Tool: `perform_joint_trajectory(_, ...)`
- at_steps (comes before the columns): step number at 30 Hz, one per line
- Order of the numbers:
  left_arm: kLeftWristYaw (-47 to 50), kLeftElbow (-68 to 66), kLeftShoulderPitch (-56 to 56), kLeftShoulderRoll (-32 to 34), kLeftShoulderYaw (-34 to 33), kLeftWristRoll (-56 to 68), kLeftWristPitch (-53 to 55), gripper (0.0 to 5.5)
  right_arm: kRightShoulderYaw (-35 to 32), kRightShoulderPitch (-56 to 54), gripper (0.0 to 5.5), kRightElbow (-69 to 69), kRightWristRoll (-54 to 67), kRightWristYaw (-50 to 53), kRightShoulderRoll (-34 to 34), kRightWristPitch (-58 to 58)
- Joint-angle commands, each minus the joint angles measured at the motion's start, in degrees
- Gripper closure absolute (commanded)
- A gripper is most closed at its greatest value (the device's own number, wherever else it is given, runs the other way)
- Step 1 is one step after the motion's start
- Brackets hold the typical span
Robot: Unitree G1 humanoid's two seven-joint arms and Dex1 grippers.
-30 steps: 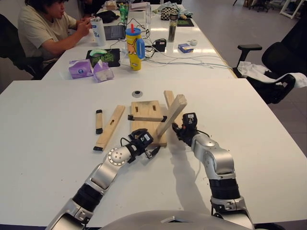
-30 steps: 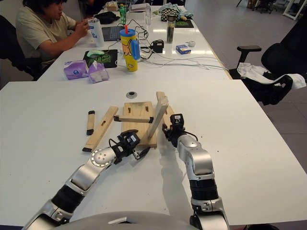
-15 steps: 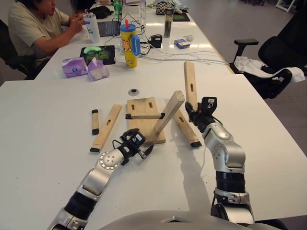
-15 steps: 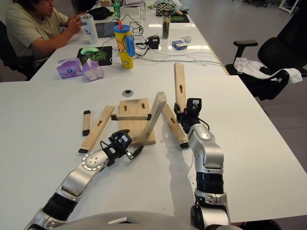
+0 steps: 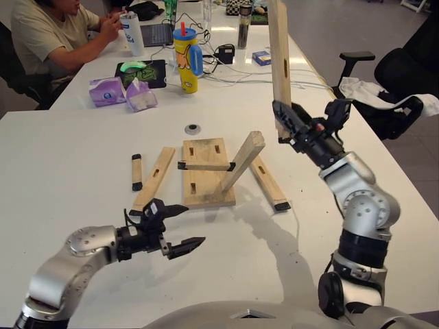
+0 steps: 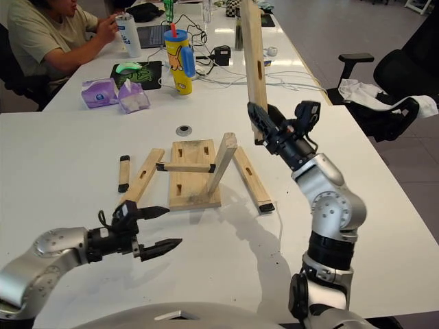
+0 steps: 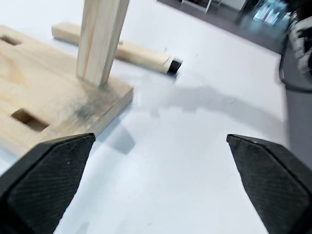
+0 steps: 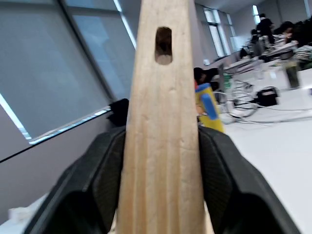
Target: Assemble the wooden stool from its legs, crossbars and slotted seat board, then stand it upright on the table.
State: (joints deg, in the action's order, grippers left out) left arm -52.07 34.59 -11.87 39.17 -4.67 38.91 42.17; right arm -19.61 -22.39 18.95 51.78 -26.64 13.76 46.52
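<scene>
Legible text, numbers or signs: none found. On the far table, the yellow cup (image 5: 186, 62) carries a printed figure. The purple tissue packs (image 5: 108, 91) to its left and the small blue box (image 5: 261, 58) to its right carry print. All of it is too small to read
</scene>
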Motion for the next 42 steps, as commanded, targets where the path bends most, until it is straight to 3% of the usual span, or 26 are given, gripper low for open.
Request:
perform_joint_trajectory(1, 0.3, -0.6, 4.6, 0.6, -7.6, 17.8, 8.2, 0.11, -1.5, -3.4, 3.44, 3.1, 20.7, -3.2, 6.2, 10.6)
perform_joint_trajectory(6, 7.2, -1.5, 10.0, -1.5, -10.4, 34.7, 10.7, 0.1, 0.6, -1.6, 3.44, 4.3, 36.1, -4.1, 11.9, 16.0)
perform_joint_trajectory(15, 18.7, -5.5, 16.9, -2.7, -9.5, 49.8, 10.7, 0.1, 8.1, 10.3, 3.44, 7.6, 38.3, -10.2, 16.7, 18.7)
perform_joint_trajectory(21, 22.2, -6.7, 18.9, -2.5, -8.9, 55.3, 10.3, 0.97, 9.5, 12.7, 3.44, 7.8, 38.3, -13.3, 18.7, 18.2)
perform_joint_trajectory(37, 25.0, -6.6, 20.3, -0.9, -7.6, 63.2, 9.5, 0.98, 14.5, 14.4, 3.44, 10.0, 34.3, -18.2, 22.4, 17.3)
perform_joint_trajectory(42, 24.6, -8.0, 20.6, 0.5, -8.4, 63.9, 9.7, 1.63, 14.2, 14.7, 3.44, 10.2, 32.3, -20.6, 24.3, 16.7)
